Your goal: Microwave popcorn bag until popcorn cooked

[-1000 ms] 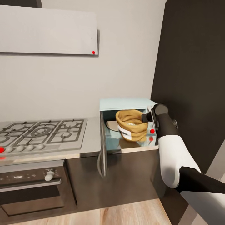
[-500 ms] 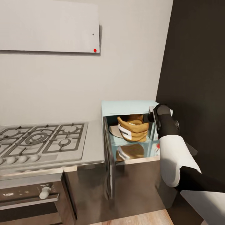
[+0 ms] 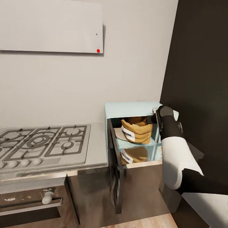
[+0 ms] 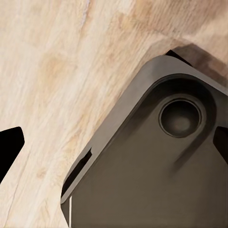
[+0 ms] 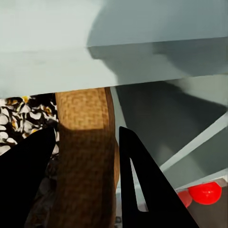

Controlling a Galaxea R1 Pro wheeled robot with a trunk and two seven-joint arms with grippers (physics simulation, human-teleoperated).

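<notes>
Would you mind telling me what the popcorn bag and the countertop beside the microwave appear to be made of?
The popcorn bag looks like matte tan-brown paper or coarse woven fibre: the right wrist view shows a fine crosshatch texture on its rim. The countertop looks like brushed grey steel, smooth with a soft sheen, though the render leaves that open.

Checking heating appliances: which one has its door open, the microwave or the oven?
The microwave, pale mint-blue, door swung open with the popcorn bag inside; the steel oven under the hob is shut.
</notes>
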